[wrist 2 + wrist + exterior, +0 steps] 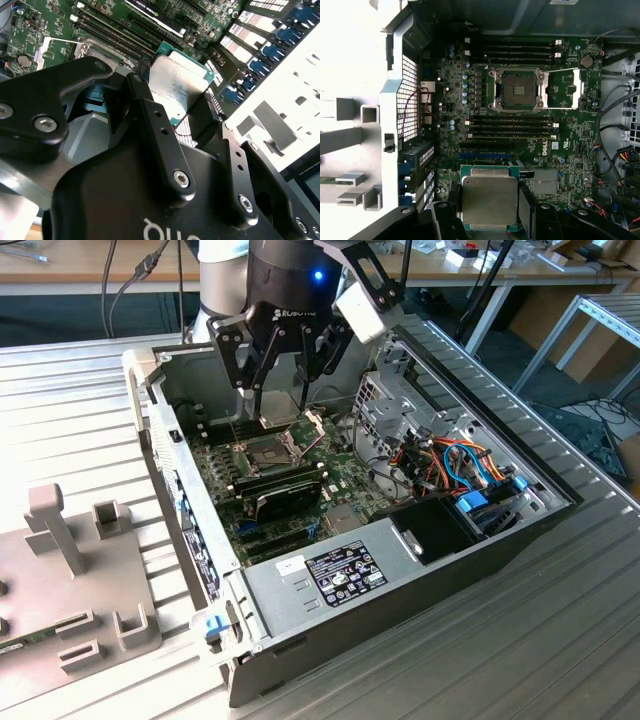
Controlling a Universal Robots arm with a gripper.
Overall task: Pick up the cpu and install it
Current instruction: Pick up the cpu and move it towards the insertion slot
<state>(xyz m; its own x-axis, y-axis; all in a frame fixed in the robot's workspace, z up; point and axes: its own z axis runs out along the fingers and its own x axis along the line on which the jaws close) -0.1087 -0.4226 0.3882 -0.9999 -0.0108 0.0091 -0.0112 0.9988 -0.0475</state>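
The cpu (489, 200), a flat square chip with a dull silver top on a green edge, is clamped between my gripper's (490, 206) two black fingers (527, 202). In the second wrist view the cpu (177, 82) sits flat between the same fingers (145, 102), above the green motherboard (45, 20). In the exterior view my gripper (279, 412) hangs inside the open computer case, just above and behind the dark square socket (262, 452). The socket (515, 90) stands uncovered with its metal frame (563, 89) hinged open beside it. The cpu is in the air, apart from the socket.
Rows of memory slots (512, 127) lie between the socket and the cpu. A black module (288, 498) sits on the board. The drive cage and coloured cables (450, 465) fill the case on the exterior view's right. A grey fixture (75, 570) stands outside the case, on the left.
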